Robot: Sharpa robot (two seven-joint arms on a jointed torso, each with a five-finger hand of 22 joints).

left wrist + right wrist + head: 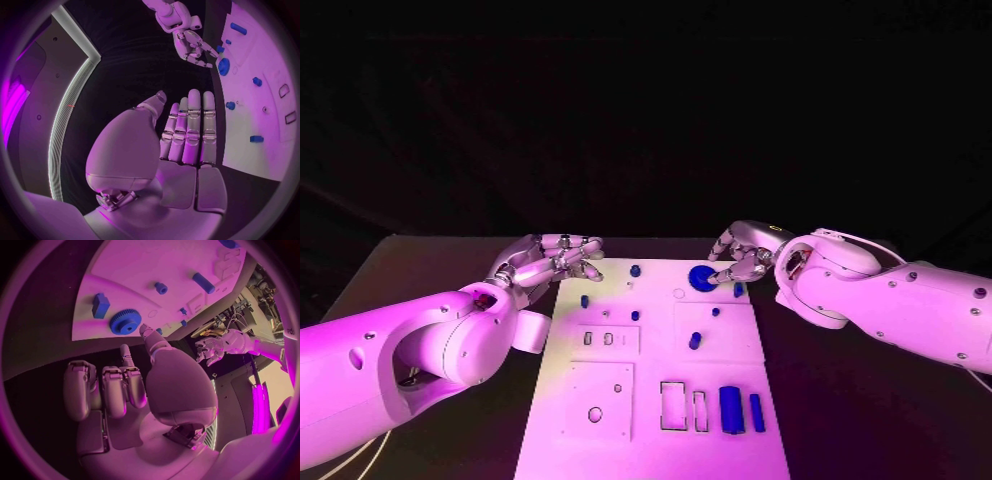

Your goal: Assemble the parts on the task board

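Both hands, left and right, hold nothing, fingers apart. Your gear and most parts lie loose on the board; assembly is barely begun.

The head camera is looking down from high up at the white task board on the black table. The left wrist camera is sitting close behind the left hand, facing the board's far end. The right wrist camera is sitting close behind the right hand. All three views are sharing the blue gear.
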